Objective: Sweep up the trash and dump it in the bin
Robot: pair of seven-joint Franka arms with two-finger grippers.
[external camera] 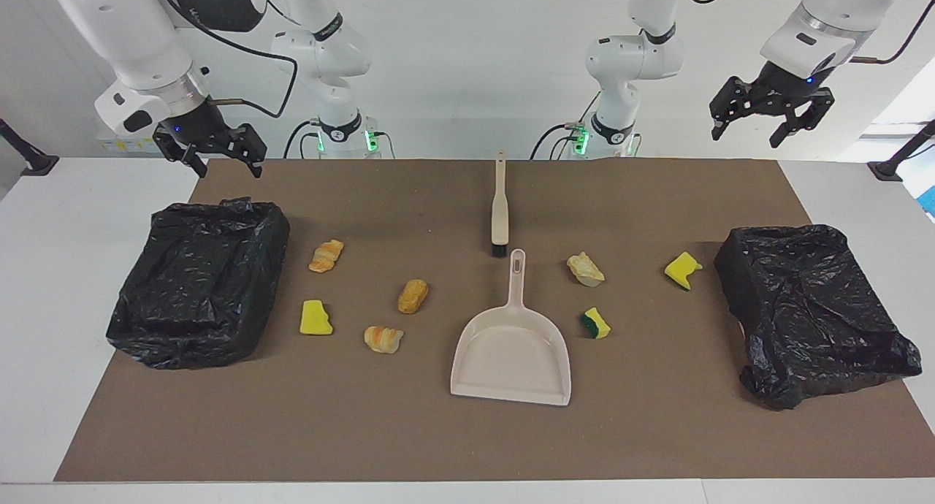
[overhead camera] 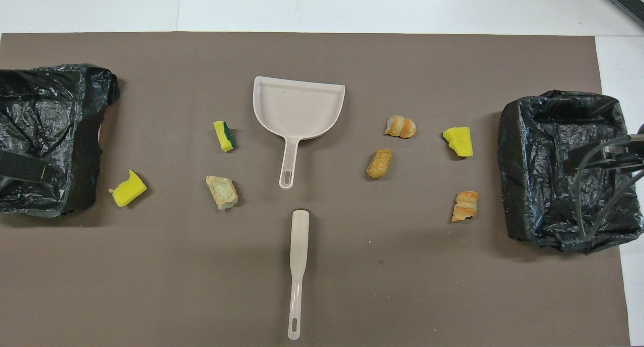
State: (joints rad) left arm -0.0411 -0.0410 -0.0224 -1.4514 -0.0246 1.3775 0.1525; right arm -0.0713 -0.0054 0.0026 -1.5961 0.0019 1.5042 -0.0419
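Note:
Several trash scraps lie on the brown mat. Toward the right arm's end are a striped pastry [external camera: 326,256] [overhead camera: 465,205], a bread roll [external camera: 413,296] [overhead camera: 379,163], a yellow sponge chunk [external camera: 315,318] [overhead camera: 458,141] and another pastry [external camera: 383,339] [overhead camera: 401,126]. Toward the left arm's end are a tan piece [external camera: 585,269] [overhead camera: 222,191], a green-sided sponge [external camera: 596,323] [overhead camera: 224,136] and a yellow sponge [external camera: 683,269] [overhead camera: 128,188]. My right gripper [external camera: 228,169] hangs open and empty, high by one bin. My left gripper [external camera: 746,133] hangs open and empty, high by the other bin.
A beige dustpan [external camera: 511,358] [overhead camera: 299,108] lies mid-mat, handle toward the robots. A beige hand brush [external camera: 500,208] [overhead camera: 298,256] lies nearer to the robots than the dustpan. Black-bagged bins stand at the right arm's end [external camera: 201,281] [overhead camera: 553,166] and the left arm's end [external camera: 811,307] [overhead camera: 45,120].

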